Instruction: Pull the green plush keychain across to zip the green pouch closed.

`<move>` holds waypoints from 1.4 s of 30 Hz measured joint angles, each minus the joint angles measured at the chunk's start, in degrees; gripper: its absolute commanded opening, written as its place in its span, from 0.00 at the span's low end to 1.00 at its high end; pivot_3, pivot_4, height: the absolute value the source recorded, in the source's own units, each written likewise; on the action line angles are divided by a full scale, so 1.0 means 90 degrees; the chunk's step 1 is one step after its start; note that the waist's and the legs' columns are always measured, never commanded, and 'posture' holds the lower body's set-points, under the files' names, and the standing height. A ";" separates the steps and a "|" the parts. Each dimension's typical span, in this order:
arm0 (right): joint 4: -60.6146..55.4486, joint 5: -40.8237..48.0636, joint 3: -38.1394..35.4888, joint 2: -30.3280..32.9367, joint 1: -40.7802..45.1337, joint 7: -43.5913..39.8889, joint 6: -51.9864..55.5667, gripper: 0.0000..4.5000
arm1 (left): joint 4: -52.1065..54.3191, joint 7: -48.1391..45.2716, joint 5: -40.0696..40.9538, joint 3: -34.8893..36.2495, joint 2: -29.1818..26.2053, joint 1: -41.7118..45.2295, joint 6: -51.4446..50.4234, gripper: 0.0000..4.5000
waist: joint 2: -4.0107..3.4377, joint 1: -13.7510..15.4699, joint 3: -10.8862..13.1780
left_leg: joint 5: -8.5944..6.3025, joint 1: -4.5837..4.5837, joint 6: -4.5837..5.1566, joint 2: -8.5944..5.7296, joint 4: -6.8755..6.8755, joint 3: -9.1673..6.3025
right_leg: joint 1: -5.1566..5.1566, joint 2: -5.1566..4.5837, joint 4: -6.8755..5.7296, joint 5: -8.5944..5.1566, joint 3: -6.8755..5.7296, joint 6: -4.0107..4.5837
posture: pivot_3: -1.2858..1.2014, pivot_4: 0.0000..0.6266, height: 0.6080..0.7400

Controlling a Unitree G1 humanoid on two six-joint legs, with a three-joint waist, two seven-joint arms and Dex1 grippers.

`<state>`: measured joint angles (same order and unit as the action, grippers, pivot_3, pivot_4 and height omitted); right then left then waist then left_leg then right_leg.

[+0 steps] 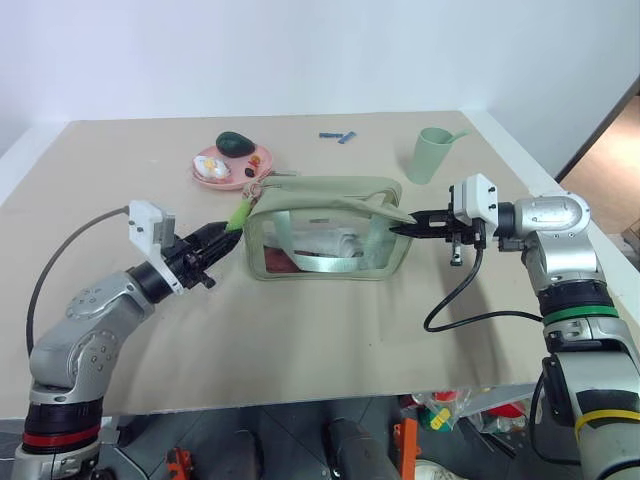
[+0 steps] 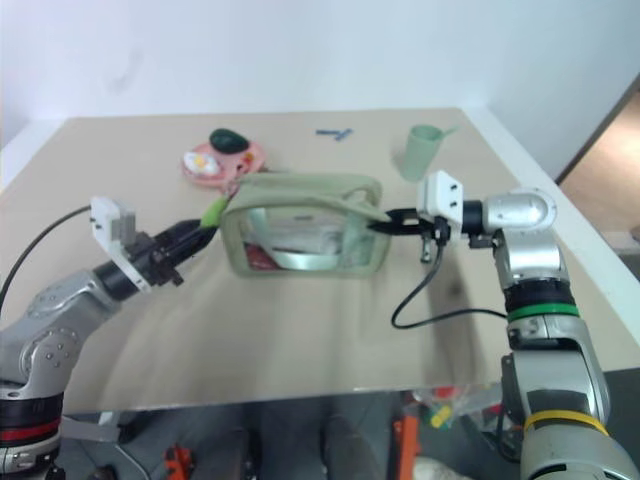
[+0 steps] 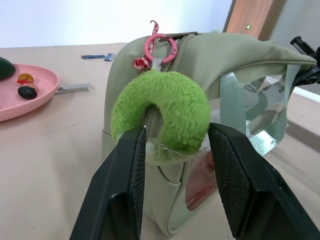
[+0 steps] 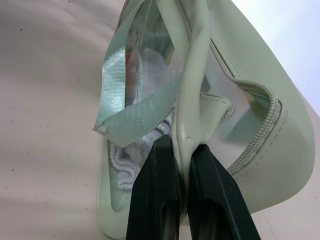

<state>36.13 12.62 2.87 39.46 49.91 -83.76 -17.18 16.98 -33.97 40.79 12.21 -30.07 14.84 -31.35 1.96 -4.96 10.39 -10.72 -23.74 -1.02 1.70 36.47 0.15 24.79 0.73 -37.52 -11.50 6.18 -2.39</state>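
Since the zip looks mostly unpulled, progress: early; the keychain sits at the pouch's left end and the top seam gapes toward the right end, so nearly the whole run across is judged left to do.
Done so far: both grippers are in place at opposite ends of the pouch.
Left gripper [image 3: 176, 142]: fingers [image 3: 125, 175] partly closed around the keychain [image 3: 162, 116], pads at or just short of the plush; firm hold unclear.
Right gripper [image 4: 182, 150]: fingers pinched tight on the pouch's right end seam, bracing it.
Pouch [image 1: 325, 230]: mid-table, upright, boxy pale green fabric, clear side panels, green strap draped outside, white and red contents visible through the plastic.
Keychain look: bright lime fuzzy plush, curled like a ring, hanging from a pink clip [image 3: 161, 46] on the zipper pull.
Keychain place: at 9 o'clock of the pouch, off its top corner, touching the end wall.
Zipper [image 4: 255, 135]: teeth exposed at the right end, still apart there.
Plate [image 1: 232, 165]: pink, at 11 o'clock of the pouch, well apart.
Cup [image 1: 432, 153]: pale green, at 1 o'clock, apart.
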 measured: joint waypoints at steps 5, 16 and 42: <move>-0.0014 0.0003 0.0000 -0.0006 -0.0001 -0.0010 -0.0010 0.00 | -0.0059 -0.0012 -0.0109 -0.0005 0.0025 0.0092 0.0037 0.01 | 0.0000 0.0000 0.0000 | 0.0000 0.0000 0.0000 0.0000 0.0000 0.0000 | 0.0000 0.0000 0.0000 0.0000 0.0000 0.0000 | 0.52 0.24 1.00; -0.0957 0.0086 0.0044 0.0005 -0.0250 -0.0102 0.0484 0.00 | -0.0045 -0.0322 0.0241 0.0076 -0.0364 0.0848 -0.0323 0.01 | -0.0001 0.0005 0.0001 | 0.0000 -0.0005 0.0000 0.0001 -0.0001 -0.0005 | 0.0005 0.0002 0.0000 0.0000 -0.0005 0.0000 | 0.52 0.24 1.00; -0.1114 0.0057 0.0163 -0.0029 -0.0280 -0.0060 0.0251 0.00 | -0.1100 -0.1595 -0.0633 -0.1471 -0.0232 0.2880 -0.0384 0.53 | -0.0001 0.0009 0.0002 | 0.0000 -0.0007 -0.0001 0.0000 -0.0007 -0.0006 | 0.0009 0.0003 0.0003 0.0011 -0.0003 -0.0024 | 0.52 0.24 1.00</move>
<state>26.11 13.13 4.34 39.20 47.39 -84.30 -14.92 7.09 -48.33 35.09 -1.03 -32.16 40.76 -34.81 1.95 -4.88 10.41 -10.72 -23.80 -1.03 1.70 36.40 0.09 24.87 0.76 -37.49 -11.41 6.16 -2.61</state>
